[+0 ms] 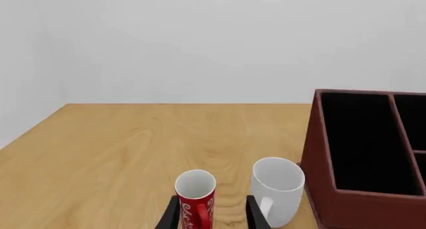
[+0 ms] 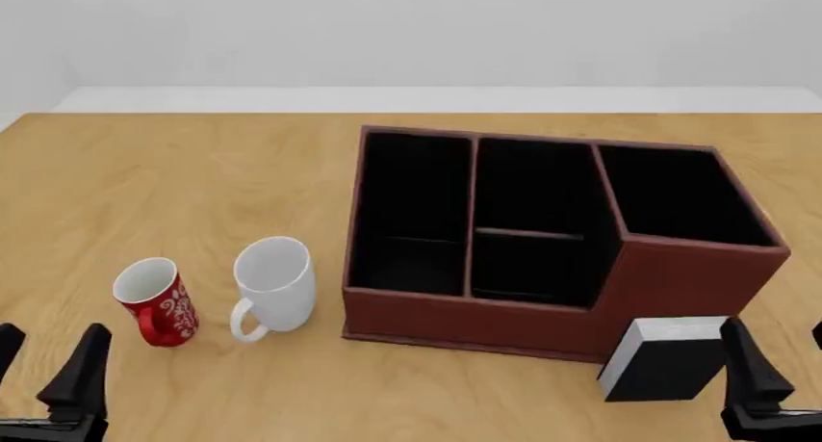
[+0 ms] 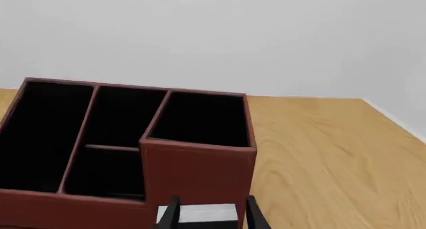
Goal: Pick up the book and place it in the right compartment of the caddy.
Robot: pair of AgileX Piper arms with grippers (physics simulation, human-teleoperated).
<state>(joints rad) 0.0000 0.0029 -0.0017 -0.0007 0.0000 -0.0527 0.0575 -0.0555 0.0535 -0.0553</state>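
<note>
Apparently the pick had not begun: the right gripper [image 3: 207, 214] stood open near the book [image 2: 664, 357], needing to close on it before lifting to the caddy [image 2: 514, 322].

Red patterned mug [image 2: 154, 301] and white mug [image 2: 273, 286] side by side, upright on wooden table [image 2: 167, 187].

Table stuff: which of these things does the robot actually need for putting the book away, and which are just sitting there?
Needed:
book
caddy
right compartment

Just lying about:
red mug
white mug
</note>
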